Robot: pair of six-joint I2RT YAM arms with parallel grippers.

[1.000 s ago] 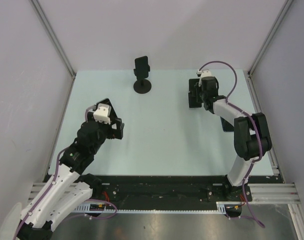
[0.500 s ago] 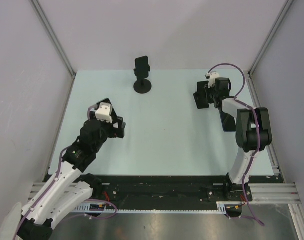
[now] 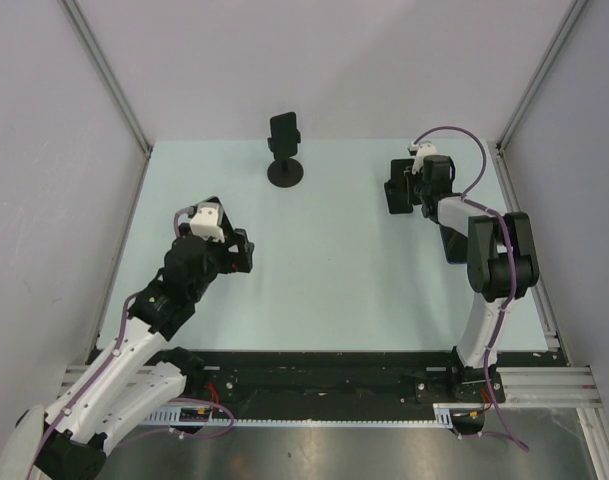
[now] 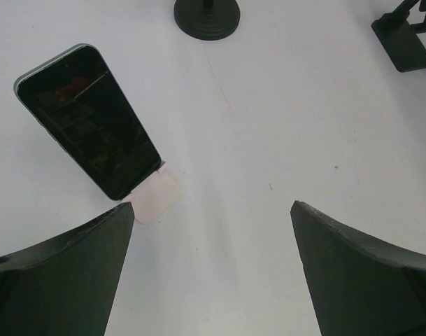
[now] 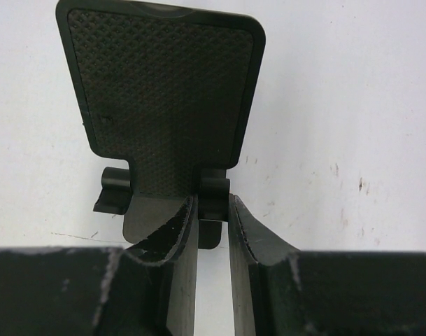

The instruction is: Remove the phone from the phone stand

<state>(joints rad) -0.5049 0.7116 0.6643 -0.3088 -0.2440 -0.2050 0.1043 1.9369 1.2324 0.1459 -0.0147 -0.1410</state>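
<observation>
A phone (image 4: 87, 119) with a dark screen and green edge shows at the left of the left wrist view, its lower end on a small pale pink piece (image 4: 155, 197). I cannot tell if it lies flat or is propped. It is hidden under the left arm in the top view. My left gripper (image 4: 211, 207) is open and empty, just near and right of the phone; it also shows in the top view (image 3: 234, 255). My right gripper (image 5: 213, 203) is shut on a front hook of a black folding phone stand (image 5: 164, 98) at the back right (image 3: 394, 192).
A black stand with a round base (image 3: 286, 172) and an upright black holder on top stands at the back middle; its base shows in the left wrist view (image 4: 207, 14). Grey walls close in the table on three sides.
My right wrist has shifted slightly right and down at the folding stand, staying shut on it. My left gripper has crept a little forward and right.
</observation>
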